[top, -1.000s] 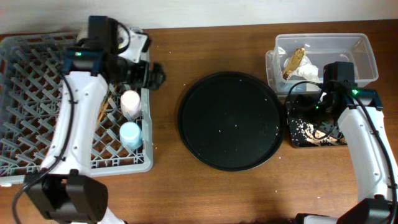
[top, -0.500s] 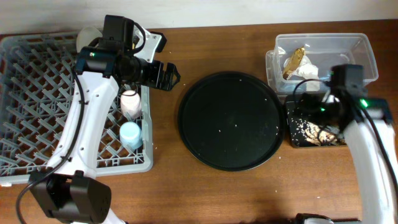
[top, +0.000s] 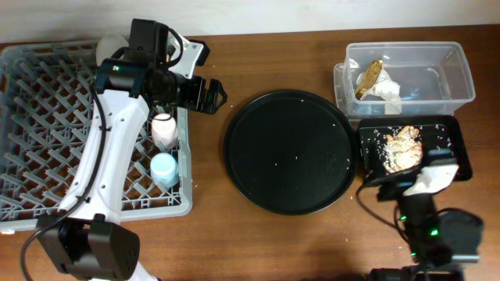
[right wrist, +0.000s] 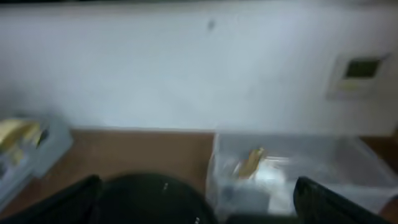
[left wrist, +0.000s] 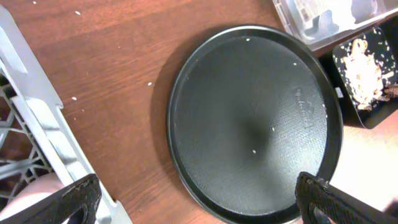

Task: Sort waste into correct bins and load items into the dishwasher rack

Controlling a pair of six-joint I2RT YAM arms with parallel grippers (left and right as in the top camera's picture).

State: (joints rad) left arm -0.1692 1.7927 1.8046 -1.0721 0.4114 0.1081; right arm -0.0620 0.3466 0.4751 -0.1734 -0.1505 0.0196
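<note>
Overhead & left wrist sharp, evenly lit; right wrist blurred.

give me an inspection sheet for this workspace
surface: wooden table, few pale crumbs
job's things: pink cup and blue cup in rack; napkins in tub; leftovers in black tray
clutter: round tray, few crumbs
grippers: left gripper open, empty; right gripper open, empty
cables: black cable by right arm
surroundings: white wall
</note>
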